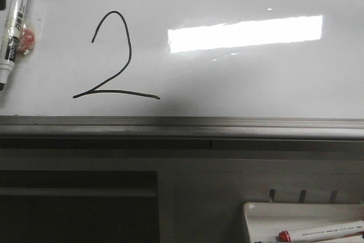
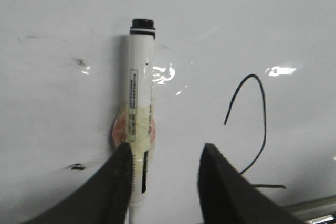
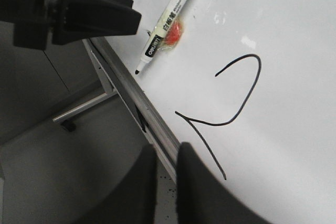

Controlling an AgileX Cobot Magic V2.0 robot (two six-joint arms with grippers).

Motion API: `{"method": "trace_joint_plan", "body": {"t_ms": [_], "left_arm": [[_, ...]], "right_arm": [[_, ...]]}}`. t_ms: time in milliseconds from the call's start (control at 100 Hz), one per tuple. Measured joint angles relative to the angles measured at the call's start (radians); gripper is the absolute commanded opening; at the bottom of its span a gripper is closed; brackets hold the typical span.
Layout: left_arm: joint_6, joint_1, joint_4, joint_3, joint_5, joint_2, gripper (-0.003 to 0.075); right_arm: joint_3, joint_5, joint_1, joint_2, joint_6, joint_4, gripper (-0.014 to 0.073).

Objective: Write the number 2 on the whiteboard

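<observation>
Number 2 [image 2: 251, 124] beside open jaws

The left gripper [image 2: 164, 182] shows two matte black fingers [image 2: 113, 190]. Each is broad at the base and tapers toward a rounded tip, with smooth, slightly curved outer faces. The surface is plain plastic-like material with no visible markings or screws.

The right gripper [image 3: 167, 182] has the same matte black fingers [image 3: 202, 192], smooth and rounded, widening toward the base. Their finish is uniform and unmarked.

The right wrist view also shows another black robot part [image 3: 68, 9]. It is an angular, wedge-shaped housing with flat faces and sharp edges. A small metallic fastener sits on its darker rear block. No cables show.
</observation>
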Motion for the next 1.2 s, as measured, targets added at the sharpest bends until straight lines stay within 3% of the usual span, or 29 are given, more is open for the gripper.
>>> {"method": "trace_joint_plan", "body": {"t_ms": [50,300,540,760,1200], "left_arm": [[0.0,0.0,0.002,0.0,0.008,-0.038,-0.002],[0.014,0.0,0.112,0.013,0.014,-0.304,-0.002],[0.016,0.0,0.261,0.149,0.012,-0.601,-0.002],[0.016,0.0,0.318,0.283,0.014,-0.833,-0.002],[0.016,0.0,0.321,0.309,0.014,-0.894,-0.002]], "right_arm": [[0.0,0.0,0.0,-0.016,0.0,-0.007,-0.005],[0.133,-0.09,0.0,-0.186,0.0,-0.044,-0.005],[0.445,-0.289,0.0,-0.493,0.0,-0.059,-0.005],[0.684,-0.34,0.0,-0.729,0.0,-0.075,-0.005],[0.786,-0.342,0.0,-0.825,0.0,-0.077,-0.005]]}}
